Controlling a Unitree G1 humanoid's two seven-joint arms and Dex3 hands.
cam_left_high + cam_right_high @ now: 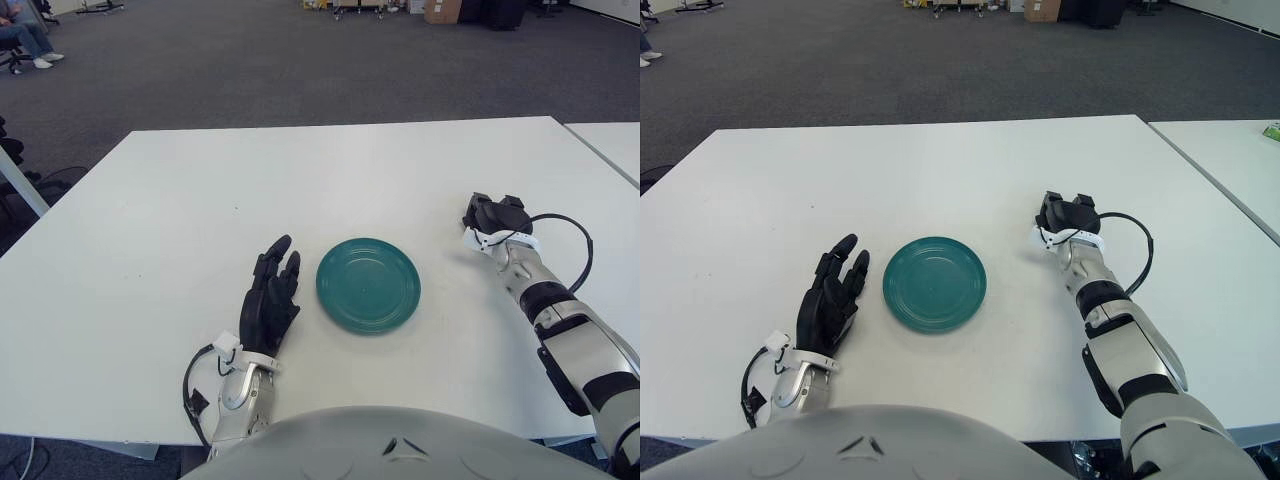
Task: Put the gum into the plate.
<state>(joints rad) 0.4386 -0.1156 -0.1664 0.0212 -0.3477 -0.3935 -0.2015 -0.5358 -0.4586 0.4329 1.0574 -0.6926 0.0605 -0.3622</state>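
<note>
We can't see the gum in either eye view; the right hand (494, 217) curls over that spot, so whatever it covers is hidden. We can't confirm its grasp. Right forearm runs off the bottom-right edge. Left hand (270, 296) wrist disappears behind the robot's torso (380, 445) at bottom.
</note>
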